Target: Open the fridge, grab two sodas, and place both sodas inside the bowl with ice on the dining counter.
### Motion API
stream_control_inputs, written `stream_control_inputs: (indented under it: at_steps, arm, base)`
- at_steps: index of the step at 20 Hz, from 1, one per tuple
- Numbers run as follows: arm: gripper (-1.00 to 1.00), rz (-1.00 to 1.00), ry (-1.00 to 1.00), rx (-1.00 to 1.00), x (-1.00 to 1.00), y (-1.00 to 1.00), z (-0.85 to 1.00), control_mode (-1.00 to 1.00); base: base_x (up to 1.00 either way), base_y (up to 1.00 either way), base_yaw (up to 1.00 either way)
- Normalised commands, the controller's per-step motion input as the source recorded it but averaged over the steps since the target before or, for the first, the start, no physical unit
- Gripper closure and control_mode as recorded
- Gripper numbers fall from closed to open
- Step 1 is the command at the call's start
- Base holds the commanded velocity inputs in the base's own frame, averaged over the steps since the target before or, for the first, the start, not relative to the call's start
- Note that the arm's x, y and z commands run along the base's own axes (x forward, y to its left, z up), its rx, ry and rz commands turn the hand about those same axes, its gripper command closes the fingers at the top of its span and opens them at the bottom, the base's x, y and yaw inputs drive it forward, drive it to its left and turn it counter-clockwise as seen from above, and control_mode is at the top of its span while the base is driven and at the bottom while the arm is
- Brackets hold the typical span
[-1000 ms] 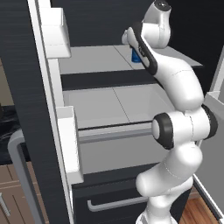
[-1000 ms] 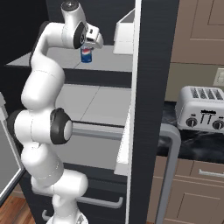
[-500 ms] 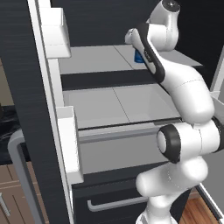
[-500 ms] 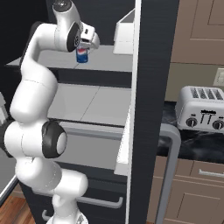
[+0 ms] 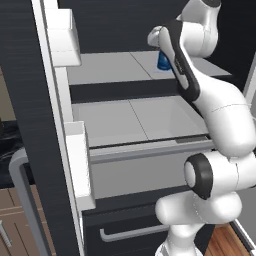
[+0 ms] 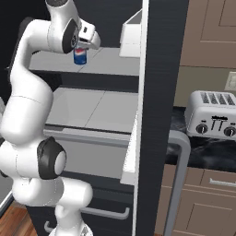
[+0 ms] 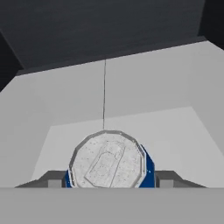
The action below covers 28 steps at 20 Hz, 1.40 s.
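Note:
The black fridge (image 5: 30, 110) (image 6: 159, 92) stands open, showing its light grey shelves. A blue soda can (image 6: 79, 56) (image 5: 163, 60) with a red-and-white logo hangs upright just over the upper shelf (image 5: 110, 67) (image 6: 110, 61). My gripper (image 6: 81, 49) (image 5: 163, 51) comes down on it from above and is shut on it. In the hand view the can's silver top (image 7: 107, 161) sits between the two fingertips (image 7: 54, 178), and my gripper (image 7: 107, 177) is closed on its sides. The arm hides part of the can in the left base view. The bowl with ice and the dining counter are out of view.
White door bins (image 5: 62, 37) (image 5: 80, 165) (image 6: 131, 32) jut from the open doors on either side of the arm. A lower drawer with a horizontal handle (image 5: 132, 232) (image 6: 106, 213) lies under the shelves. A silver toaster (image 6: 214, 120) stands on the wall counter to the right, under brown cabinets.
My gripper has carried the can toward the front of the upper shelf, leftward in the right base view. The arm's upper links have swung with it. The fridge doors have not moved.

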Motion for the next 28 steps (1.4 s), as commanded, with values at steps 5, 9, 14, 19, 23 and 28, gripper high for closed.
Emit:
stream_control_inputs:
  at_steps: [5,9,14,19,23,28]
  arm:
    - [1.0,0.0,-0.01,0.0,-0.93,0.02,-0.12,-1.0]
    - [1.0,0.0,-0.04,0.0,-1.0,0.07,-0.25,-1.0]
    - [1.0,0.0,-0.04,0.0,-1.0,0.14,-0.31,-1.0]
    - [1.0,-0.01,-0.02,0.0,-1.0,0.18,-0.37,-1.0]
    - [1.0,-0.03,-0.01,0.0,-1.0,0.19,-0.37,-1.0]
    - [1.0,-0.06,-0.02,-0.01,-1.0,0.17,-0.27,-1.0]
  base:
    - [0.0,0.0,0.0]
    - [0.0,0.0,0.0]
    - [0.0,0.0,0.0]
    - [0.0,0.0,0.0]
    - [0.0,0.0,0.0]
    - [0.0,0.0,0.0]
